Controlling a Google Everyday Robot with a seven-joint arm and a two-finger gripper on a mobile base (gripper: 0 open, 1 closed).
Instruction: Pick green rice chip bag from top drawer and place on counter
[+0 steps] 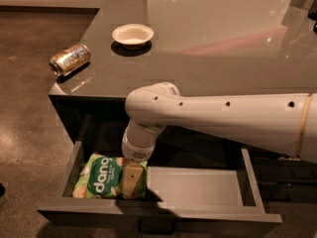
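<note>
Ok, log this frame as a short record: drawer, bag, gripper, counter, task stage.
top drawer: pulled open
green rice chip bag: lying flat at the drawer's left end
gripper: down inside the drawer, over the bag's right part; hold unclear
counter: bears a white bowl and a gold can on its side
task stage: bag not yet lifted out

The crinkly light-green rice chip bag [99, 182] lies flat at lower left of the frame, at the left end of the pulled-open top drawer [198, 186], white "dang" lettering up. The jaws are down on its right edge. The glossy grey-brown bench [213, 43] spans the upper frame.
</note>
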